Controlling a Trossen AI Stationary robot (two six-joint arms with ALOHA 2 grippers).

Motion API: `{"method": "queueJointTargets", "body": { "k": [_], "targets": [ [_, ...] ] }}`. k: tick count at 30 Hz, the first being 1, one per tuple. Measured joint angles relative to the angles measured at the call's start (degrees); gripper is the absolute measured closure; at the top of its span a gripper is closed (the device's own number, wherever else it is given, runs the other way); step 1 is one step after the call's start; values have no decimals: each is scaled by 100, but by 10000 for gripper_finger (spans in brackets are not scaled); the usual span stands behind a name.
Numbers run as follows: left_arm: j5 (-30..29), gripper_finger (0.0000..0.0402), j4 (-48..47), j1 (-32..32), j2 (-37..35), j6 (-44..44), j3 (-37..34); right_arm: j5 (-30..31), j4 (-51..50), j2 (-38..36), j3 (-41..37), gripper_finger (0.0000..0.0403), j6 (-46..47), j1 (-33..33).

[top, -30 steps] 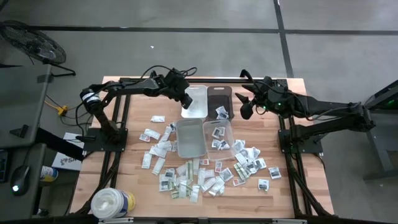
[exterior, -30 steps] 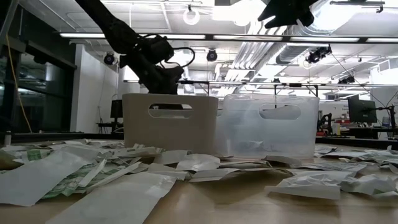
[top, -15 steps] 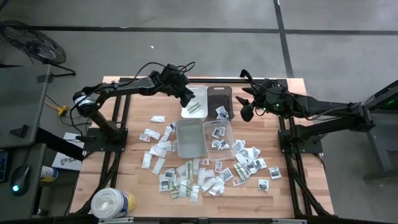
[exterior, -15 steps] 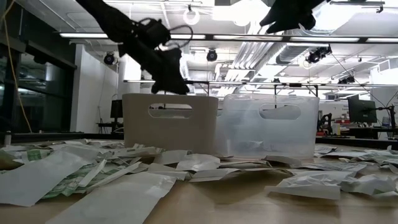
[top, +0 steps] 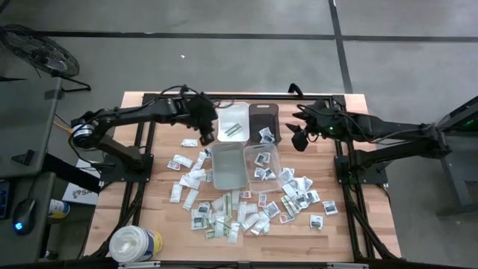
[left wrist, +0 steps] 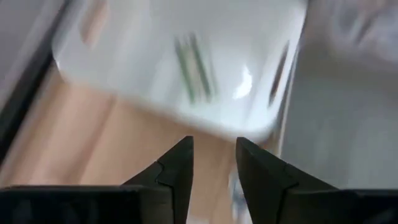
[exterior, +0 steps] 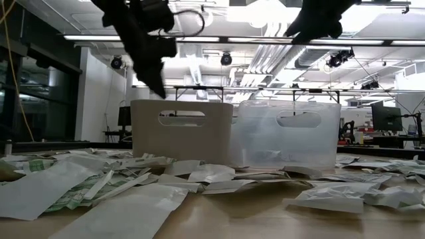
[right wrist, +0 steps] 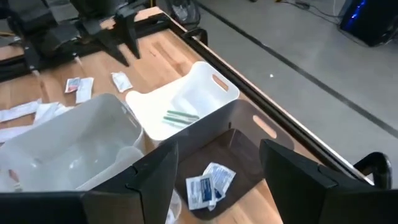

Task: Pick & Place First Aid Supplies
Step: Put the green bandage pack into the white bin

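Several first aid supplies, small flat packets, lie loose on the near half of the wooden table. One greenish packet lies flat on the floor of the white bin, and it also shows in the left wrist view as a green-striped packet. My left gripper hangs open and empty just left of that bin, above the table. My right gripper hovers open and empty to the right of the dark bin, which holds a few packets.
A grey bin and a clear one stand side by side in front of the white and dark ones; the right one holds packets. A big white round tub stands at the near left corner. More packets lie right of the bins.
My left gripper has drawn back from over the white bin toward the table's left edge and has risen, rolling as it went. A greenish packet that did not show a second ago now lies in the white bin.
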Motion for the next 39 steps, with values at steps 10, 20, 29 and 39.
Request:
{"method": "queueJointTargets", "body": {
  "k": [10, 20, 29, 39],
  "targets": [
    [21, 282, -710, 9, -42, 436, -405, -617, -743, -1032, -193, 181, 80, 8],
    [256, 282, -724, 11, -37, 1023, -1076, -1396, -218, -1859, -1296, 181, 804, 9],
    [-142, 282, -768, 175, -37, 1858, -1222, -1878, 961, -2074, -2189, 181, 1104, 11],
    [-312, 282, -865, 199, -37, 2884, -1698, -1924, 1247, -2072, -2304, 181, 1197, 11]
  ]
}}
